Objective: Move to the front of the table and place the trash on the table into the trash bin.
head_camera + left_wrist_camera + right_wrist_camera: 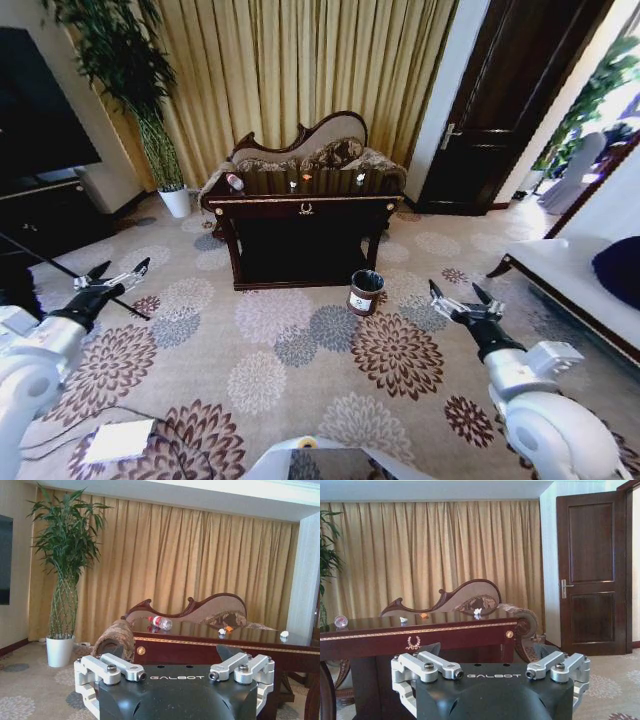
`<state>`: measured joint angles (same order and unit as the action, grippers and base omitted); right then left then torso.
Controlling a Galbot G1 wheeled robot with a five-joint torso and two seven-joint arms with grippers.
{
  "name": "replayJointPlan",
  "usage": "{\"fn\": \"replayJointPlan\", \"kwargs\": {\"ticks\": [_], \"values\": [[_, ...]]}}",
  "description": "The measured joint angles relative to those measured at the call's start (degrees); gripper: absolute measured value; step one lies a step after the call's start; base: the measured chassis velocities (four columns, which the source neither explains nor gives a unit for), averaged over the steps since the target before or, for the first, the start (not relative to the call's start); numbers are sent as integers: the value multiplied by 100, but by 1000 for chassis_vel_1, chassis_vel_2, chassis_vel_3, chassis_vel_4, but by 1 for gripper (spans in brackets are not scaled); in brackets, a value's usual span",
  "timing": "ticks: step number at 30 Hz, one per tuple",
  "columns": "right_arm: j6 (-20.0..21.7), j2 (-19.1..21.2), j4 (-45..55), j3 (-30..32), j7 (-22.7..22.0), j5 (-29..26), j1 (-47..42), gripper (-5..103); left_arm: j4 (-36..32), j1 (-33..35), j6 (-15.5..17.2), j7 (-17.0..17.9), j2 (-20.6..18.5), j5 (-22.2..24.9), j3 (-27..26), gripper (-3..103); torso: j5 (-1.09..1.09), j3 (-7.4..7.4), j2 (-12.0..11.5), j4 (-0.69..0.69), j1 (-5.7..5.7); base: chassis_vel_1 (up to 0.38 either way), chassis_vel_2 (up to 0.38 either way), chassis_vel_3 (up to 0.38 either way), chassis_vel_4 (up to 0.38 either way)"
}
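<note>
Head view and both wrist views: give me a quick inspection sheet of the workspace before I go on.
Surface: dark glossy table ahead across the patterned carpet.
Job's things: bottle lying on its side on the tabletop toward the robot's left; white scraps and an orange one further right; trash bin on the carpet at the table's front right.
Clutter: white pad on the floor near the left arm.
Grippers: left hand and right hand both open, empty, raised over the carpet, short of the table.
Cables: thin cable running to the pad.
Surroundings: sofa and curtain behind the table, potted plant left, door right.
</note>
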<state>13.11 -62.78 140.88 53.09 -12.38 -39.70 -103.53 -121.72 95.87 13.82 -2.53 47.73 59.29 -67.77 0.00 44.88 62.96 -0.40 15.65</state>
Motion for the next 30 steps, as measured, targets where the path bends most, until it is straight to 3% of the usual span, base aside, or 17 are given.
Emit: {"fn": "replayJointPlan", "kwargs": {"ticks": [30], "values": [[-250,-2,-205,-15,231,120,119,100,59,-166,-16,11,-49,-42,142,100,0,0,0,1,0,0,0,0,0]]}}
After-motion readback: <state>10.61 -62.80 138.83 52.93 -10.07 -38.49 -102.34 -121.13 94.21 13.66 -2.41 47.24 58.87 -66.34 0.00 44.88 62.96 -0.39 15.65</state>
